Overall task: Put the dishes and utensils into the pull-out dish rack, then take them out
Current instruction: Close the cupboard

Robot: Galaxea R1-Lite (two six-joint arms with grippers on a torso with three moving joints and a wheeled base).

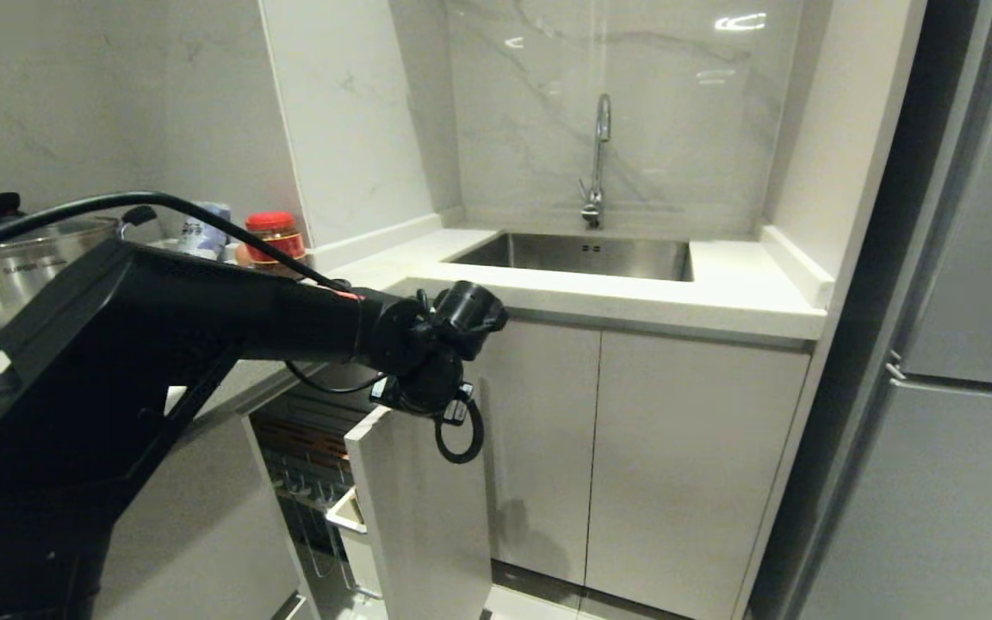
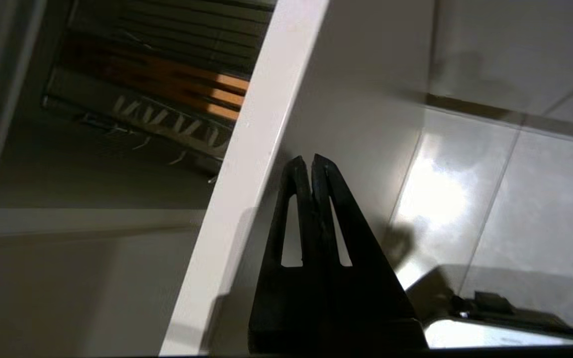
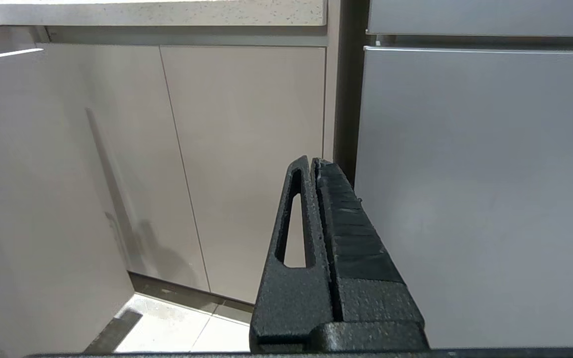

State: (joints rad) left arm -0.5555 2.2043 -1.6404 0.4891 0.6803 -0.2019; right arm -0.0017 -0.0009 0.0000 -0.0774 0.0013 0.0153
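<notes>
Left gripper (image 2: 311,164), fingers pressed together and empty, is hanging just outside the white panel (image 2: 246,164) of the part-open rack (image 2: 157,99); no dishes showing inside, loading apparently pending.

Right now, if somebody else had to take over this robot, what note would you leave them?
Left gripper: shut, holding nothing, right beside the top edge of the rack's white front panel.
Right gripper: shut, empty, parked low facing the cabinet doors and fridge.
Rack: partly pulled out, left of the sink cabinet. The wooden strip, prongs and white cup show; no dishes or utensils on the parts in view.
Plate, bowl, chopsticks, fork: not visible in any view.
Done: rack partly open.
Left: cannot tell whether loading or unloading remains; find the dishes first.
</notes>
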